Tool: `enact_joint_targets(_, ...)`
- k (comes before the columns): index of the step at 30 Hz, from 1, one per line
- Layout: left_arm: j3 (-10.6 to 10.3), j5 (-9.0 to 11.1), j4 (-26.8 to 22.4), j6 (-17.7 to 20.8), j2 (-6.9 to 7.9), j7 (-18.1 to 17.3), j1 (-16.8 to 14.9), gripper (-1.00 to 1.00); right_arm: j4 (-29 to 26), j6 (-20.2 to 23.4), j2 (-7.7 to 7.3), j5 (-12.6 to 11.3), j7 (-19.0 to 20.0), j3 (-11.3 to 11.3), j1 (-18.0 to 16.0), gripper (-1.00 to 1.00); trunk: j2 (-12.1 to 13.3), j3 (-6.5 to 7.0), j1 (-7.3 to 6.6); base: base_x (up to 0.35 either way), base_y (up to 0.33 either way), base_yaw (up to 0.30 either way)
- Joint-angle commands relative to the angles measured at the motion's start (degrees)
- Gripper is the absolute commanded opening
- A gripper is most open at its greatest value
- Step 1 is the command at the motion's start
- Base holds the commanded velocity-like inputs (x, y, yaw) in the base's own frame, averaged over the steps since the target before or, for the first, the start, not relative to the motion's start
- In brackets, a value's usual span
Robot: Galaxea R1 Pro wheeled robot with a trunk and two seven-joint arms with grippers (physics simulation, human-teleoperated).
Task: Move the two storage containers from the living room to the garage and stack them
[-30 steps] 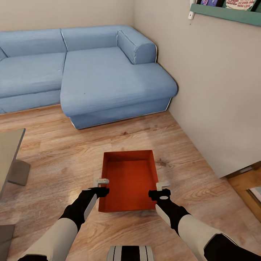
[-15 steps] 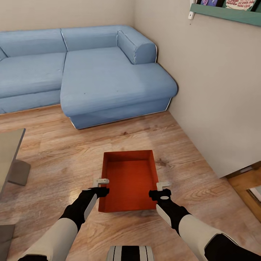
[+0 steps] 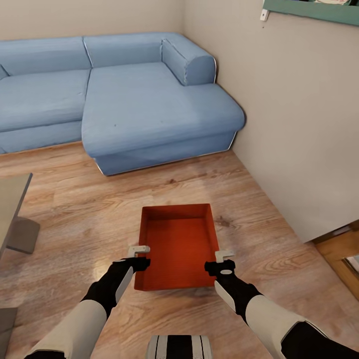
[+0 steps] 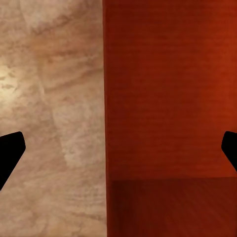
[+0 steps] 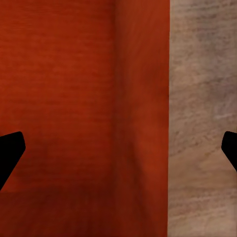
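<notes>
container: one orange-red storage container (image 3: 179, 247) on the wood plank floor (image 3: 99, 209), near the blue sofa (image 3: 124, 99).
left claw (image 3: 138, 251): spread, straddling the container's left wall.
right claw (image 3: 223, 256): spread, straddling its right wall.

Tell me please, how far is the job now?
Early stage. Done: nothing; one storage container sits on the living room's wood floor near the blue sofa. In hand: left gripper and right gripper, jaws open, straddle its side walls. Left: grasping, carrying, stacking in garage.
</notes>
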Motion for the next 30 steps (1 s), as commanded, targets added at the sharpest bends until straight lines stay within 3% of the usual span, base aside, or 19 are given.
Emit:
enact_joint_targets(1, -0.11, 0.39, -0.10, 0.27, 0.00, 0.36, -0.01, 1.00, -0.14, 0.37, -0.04, -0.25, -0.43, 0.49, -0.03, 1.00, -0.43, -0.22, 0.22, 0.000, 0.000, 0.000)
enact_joint_targets(30, -0.05, 0.50, -0.53, 0.32, -0.08, 0.99, -0.01, 1.00, -0.10, 0.37, -0.04, -0.17, -0.43, 0.49, -0.03, 1.00, -1.23, -0.58, 0.66, 0.000, 0.000, 0.000)
